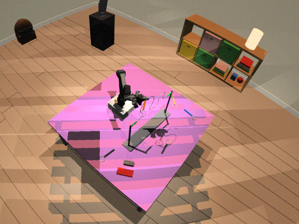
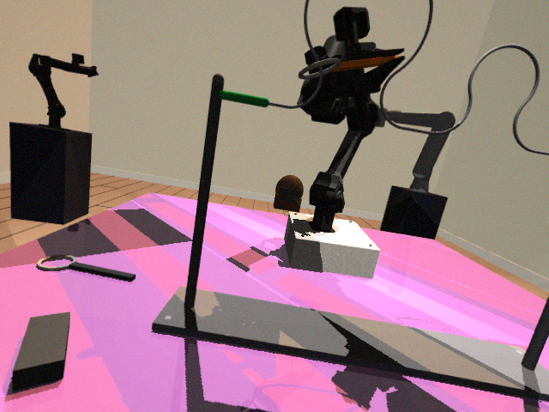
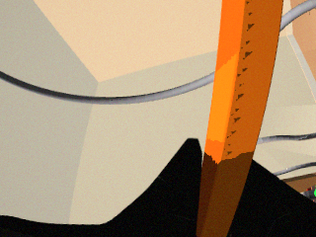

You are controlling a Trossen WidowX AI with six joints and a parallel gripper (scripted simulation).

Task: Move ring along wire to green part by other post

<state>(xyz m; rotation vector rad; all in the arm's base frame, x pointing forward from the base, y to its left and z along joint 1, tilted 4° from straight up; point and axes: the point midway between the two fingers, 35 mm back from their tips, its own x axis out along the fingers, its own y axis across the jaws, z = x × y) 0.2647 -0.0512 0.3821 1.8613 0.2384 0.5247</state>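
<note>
My gripper [image 1: 144,101] [image 2: 368,62] [image 3: 204,149] is shut on the orange handle [image 1: 144,105] [image 2: 365,63] [image 3: 237,99] and holds it high above the table. The grey ring [image 1: 142,113] [image 2: 316,69] at the handle's end sits around the thin grey wire [image 2: 305,39] [image 3: 123,98], a short way past the green part [image 1: 133,123] [image 2: 244,98] on the near post [image 1: 130,135] [image 2: 203,190]. I cannot tell whether the ring touches the wire. The wire loops on to the green part [image 1: 169,94] at the far post [image 1: 167,103]. Both posts stand on a dark base plate [image 1: 149,127] [image 2: 266,314].
Loose rings lie on the pink table: a yellow-handled one [image 1: 173,100], a blue-handled one [image 1: 188,112], black-handled ones [image 1: 107,154] [image 2: 84,268] [image 1: 166,147]. A dark block [image 1: 128,163] [image 2: 42,350] and a red block [image 1: 124,171] lie near the front. The arm's white base [image 1: 119,108] [image 2: 332,252] stands behind the wire.
</note>
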